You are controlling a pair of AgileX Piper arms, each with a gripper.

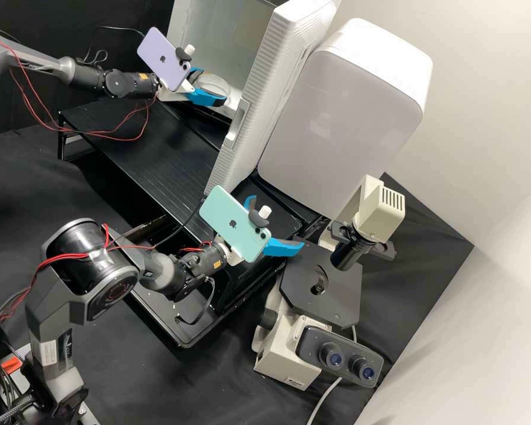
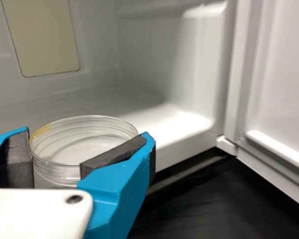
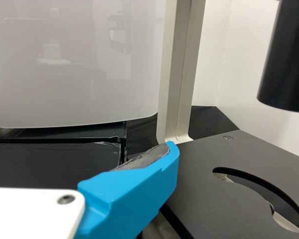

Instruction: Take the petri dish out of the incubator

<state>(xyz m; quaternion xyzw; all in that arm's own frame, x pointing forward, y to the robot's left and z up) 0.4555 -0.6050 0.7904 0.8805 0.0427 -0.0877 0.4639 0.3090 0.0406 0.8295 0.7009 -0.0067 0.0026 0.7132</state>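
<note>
The left end effector [image 2: 78,148] is clamped on the petri dish [image 2: 84,130] — grasp done — yet the dish appears still within the incubator [image 2: 189,64] mouth, so withdrawal remains.

One clear round plastic petri dish [image 2: 82,142], inside the left gripper [image 2: 79,149]. Two blue-fingered grippers in all, with the right gripper [image 1: 288,245]. One white boxy incubator [image 1: 360,100], one cream microscope [image 1: 289,348] beside the right gripper. Two phones on the wrists: a lilac phone [image 1: 164,58] and a mint phone [image 1: 235,223].

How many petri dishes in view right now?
1. The petri dish is gripped in the left tool, at the open front of the incubator. More could be hidden in parts of the incubator these views don't cover.
</note>
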